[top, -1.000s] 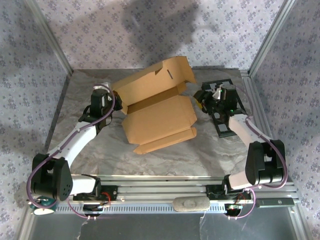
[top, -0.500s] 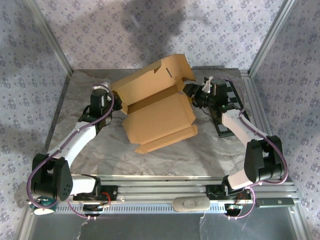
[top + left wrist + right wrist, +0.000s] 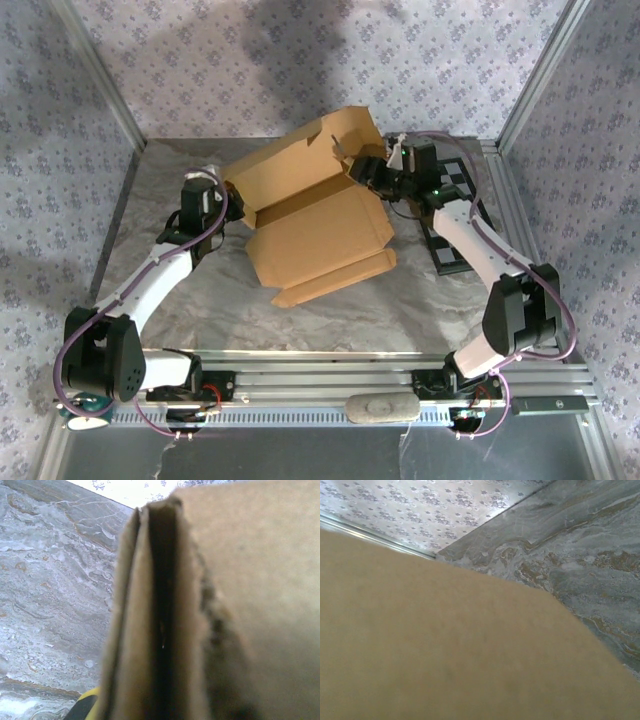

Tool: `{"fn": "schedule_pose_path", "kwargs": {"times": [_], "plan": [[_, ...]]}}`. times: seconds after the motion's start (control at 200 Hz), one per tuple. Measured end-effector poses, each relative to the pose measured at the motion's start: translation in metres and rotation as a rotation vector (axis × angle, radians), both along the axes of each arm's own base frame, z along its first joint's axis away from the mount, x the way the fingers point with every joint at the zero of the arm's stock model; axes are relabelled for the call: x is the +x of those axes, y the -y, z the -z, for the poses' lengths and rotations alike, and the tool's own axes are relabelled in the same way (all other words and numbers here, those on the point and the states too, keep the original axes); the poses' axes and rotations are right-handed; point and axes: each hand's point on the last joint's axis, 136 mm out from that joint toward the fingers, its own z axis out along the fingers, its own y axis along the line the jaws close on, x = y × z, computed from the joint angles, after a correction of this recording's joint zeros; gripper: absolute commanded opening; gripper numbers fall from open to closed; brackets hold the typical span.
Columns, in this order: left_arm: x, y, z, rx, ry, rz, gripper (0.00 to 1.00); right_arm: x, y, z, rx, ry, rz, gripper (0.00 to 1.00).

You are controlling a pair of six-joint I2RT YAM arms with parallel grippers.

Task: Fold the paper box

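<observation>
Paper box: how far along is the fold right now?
Partly done: the paper box has its near panels creased and the back panel raised. In hand: the left gripper pinches its left wall, and the right gripper is at the raised panel. Left: closing the lid and tucking flaps.

A lab robot cell: aluminium frame (image 3: 330, 385), patterned backdrop (image 3: 250, 70), calibration checkerboard (image 3: 462, 182).

White arms (image 3: 150, 282), black joints (image 3: 108, 358), seemingly purple cables (image 3: 58, 362).
</observation>
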Motion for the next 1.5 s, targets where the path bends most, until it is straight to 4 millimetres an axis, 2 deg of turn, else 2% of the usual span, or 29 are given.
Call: {"fn": "schedule_pose_path", "kwargs": {"times": [0.15,0.31,0.355,0.42,0.505,0.865,0.989,1.154,1.224,1.289,1.414,1.499], "plan": [[-0.001,-0.001,0.002,0.005,-0.011,-0.002,0.00,0.004,-0.004,0.012,-0.040,-0.022,-0.012,0.41],[-0.002,-0.002,0.004,0.008,-0.018,-0.006,0.00,0.000,-0.011,0.021,-0.077,-0.040,-0.029,0.41],[-0.002,-0.003,0.005,0.009,-0.020,-0.009,0.00,0.000,-0.011,0.024,-0.086,-0.041,-0.031,0.37],[-0.002,-0.003,0.005,0.009,-0.021,-0.009,0.00,0.000,-0.012,0.026,-0.102,-0.037,-0.036,0.25],[-0.002,-0.003,0.006,0.011,-0.025,-0.009,0.00,0.000,-0.013,0.029,-0.114,-0.039,-0.032,0.18],[-0.004,-0.005,0.009,0.009,-0.040,-0.014,0.00,0.000,-0.014,0.024,-0.195,-0.015,-0.013,0.12],[-0.004,-0.005,0.009,0.008,-0.044,-0.016,0.00,-0.001,-0.013,0.027,-0.231,-0.009,-0.009,0.15],[-0.004,-0.005,0.010,0.008,-0.044,-0.014,0.00,-0.003,-0.008,0.026,-0.286,0.014,-0.010,0.41],[-0.004,-0.006,0.009,0.004,-0.044,-0.014,0.00,-0.009,-0.002,0.017,-0.312,0.042,-0.019,0.49],[-0.003,-0.007,0.008,0.001,-0.041,-0.009,0.00,-0.019,0.005,-0.002,-0.328,0.098,-0.030,0.53],[0.001,-0.011,-0.001,0.017,-0.019,-0.001,0.00,-0.049,0.032,-0.069,-0.294,0.297,-0.031,0.57],[0.002,-0.011,-0.006,0.035,-0.007,0.012,0.00,-0.067,0.064,-0.118,-0.257,0.446,0.035,0.50]]}}
